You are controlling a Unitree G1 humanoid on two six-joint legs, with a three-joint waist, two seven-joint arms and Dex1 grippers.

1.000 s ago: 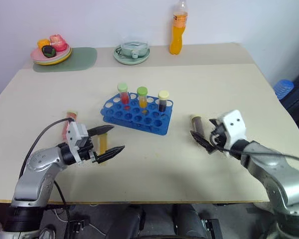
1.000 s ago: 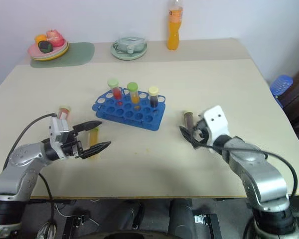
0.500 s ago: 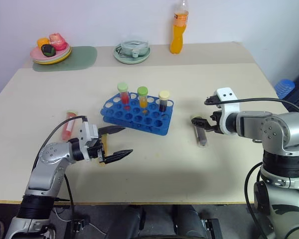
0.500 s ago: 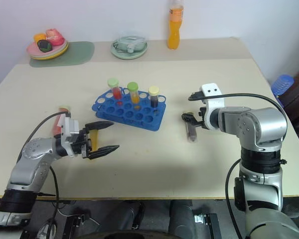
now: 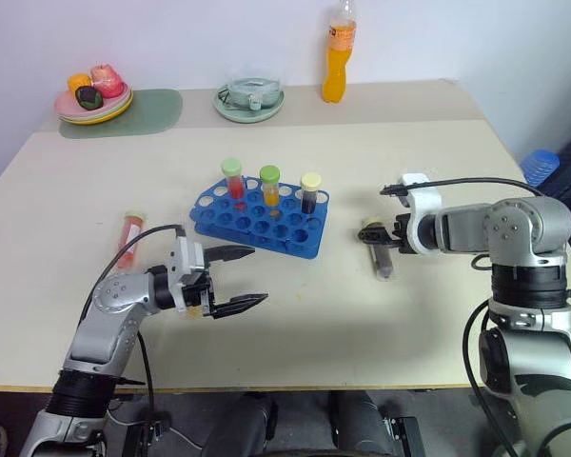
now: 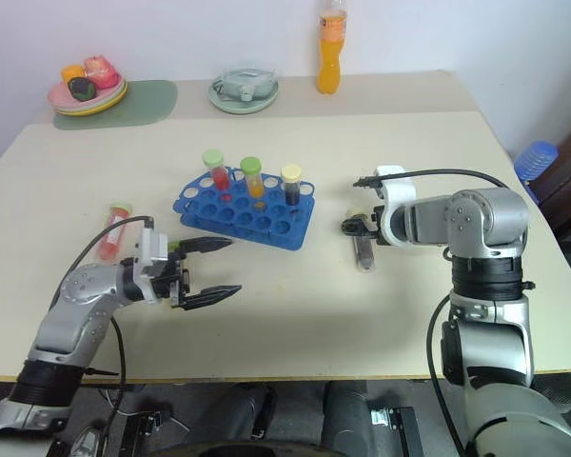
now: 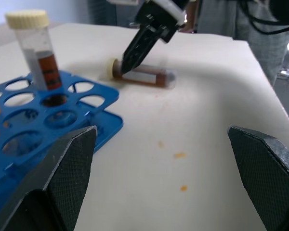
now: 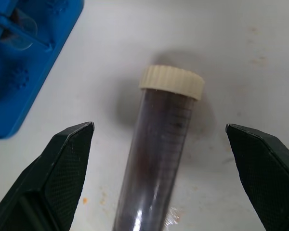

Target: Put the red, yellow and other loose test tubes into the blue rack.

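1. The right claw (image 8: 159, 183) stands wide open and empty, poised over the brown tube (image 8: 159, 144), which lies flat on the bench (image 5: 362, 143) between its fingers; the cream cap points away from it.
2. The left claw (image 5: 238, 279) is also wide open and empty, with the yellow tube (image 5: 192, 307) just behind its fingers and the red tube (image 5: 128, 235) farther off.
3. The blue rack (image 5: 257, 224) sits between the claws, three tubes upright in it.
4. Step in hand, I judge: reaching for the brown tube. Next: lower, close on its body, then tip it upright for a free hole.
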